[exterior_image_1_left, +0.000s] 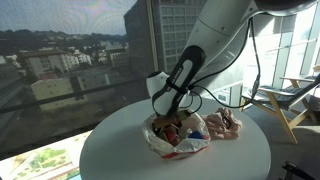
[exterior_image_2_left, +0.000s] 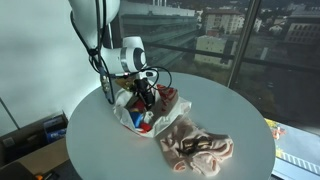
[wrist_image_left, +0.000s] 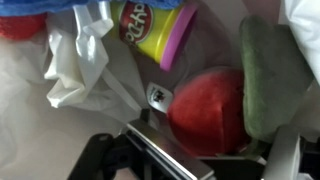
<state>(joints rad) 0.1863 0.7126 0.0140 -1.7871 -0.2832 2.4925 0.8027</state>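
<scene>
Red ball (wrist_image_left: 205, 110), wedged against a green toy (wrist_image_left: 270, 75) in an open white bag (wrist_image_left: 75, 60), sits just beside the gripper (exterior_image_1_left: 164, 110), which dips in from above; its jaws stand apart. A yellow putty tub (wrist_image_left: 150, 30) lies beyond. The bag slumps on a round table (exterior_image_1_left: 110, 150), pink cloth (exterior_image_2_left: 200, 148) alongside.

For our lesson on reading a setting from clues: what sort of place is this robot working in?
Probably a high-rise office or lounge: floor-to-ceiling windows look down on city buildings, and a round white table stands beside them, with a wooden chair nearby.
</scene>
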